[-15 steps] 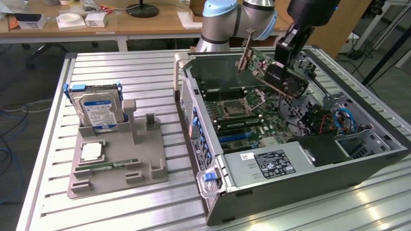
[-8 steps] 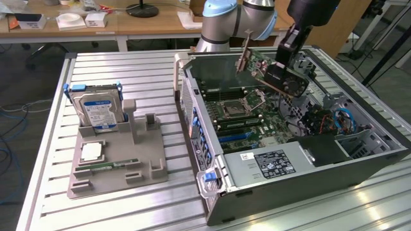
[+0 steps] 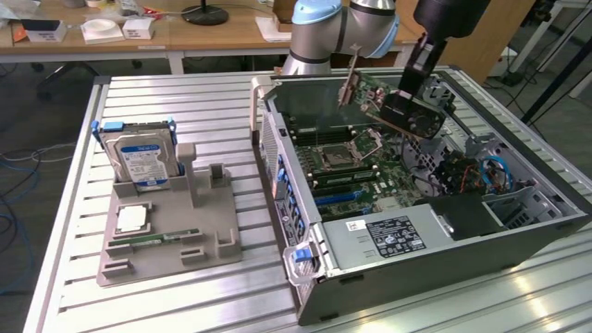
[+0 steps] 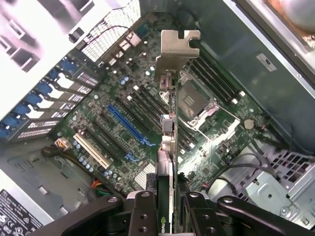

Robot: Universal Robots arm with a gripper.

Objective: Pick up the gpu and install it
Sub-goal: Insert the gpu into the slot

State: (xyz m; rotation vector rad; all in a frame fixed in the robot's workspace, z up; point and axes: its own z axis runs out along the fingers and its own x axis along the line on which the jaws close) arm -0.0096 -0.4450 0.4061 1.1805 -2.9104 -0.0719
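Carrying step: gripper (image 4: 169, 209) clamped on the gpu (image 4: 170, 123), card held edge-on and tilted in the air above the motherboard (image 3: 347, 166) inside the open computer case (image 3: 518, 229). Not yet seated. Judgement: install calls for its edge squared over a slot, likely the blue slot (image 4: 127, 124)

The arm (image 3: 344, 31) bends at a joint, and its black wrist (image 3: 448, 17) angles steeply downward. The gripper (image 3: 400, 103) hangs below the wrist, tilted a little off vertical. In the wrist view its two fingers (image 4: 143, 214) are drawn close together, one on each face of the gpu (image 4: 170, 147), which juts out edge-on ahead of the fingertips.
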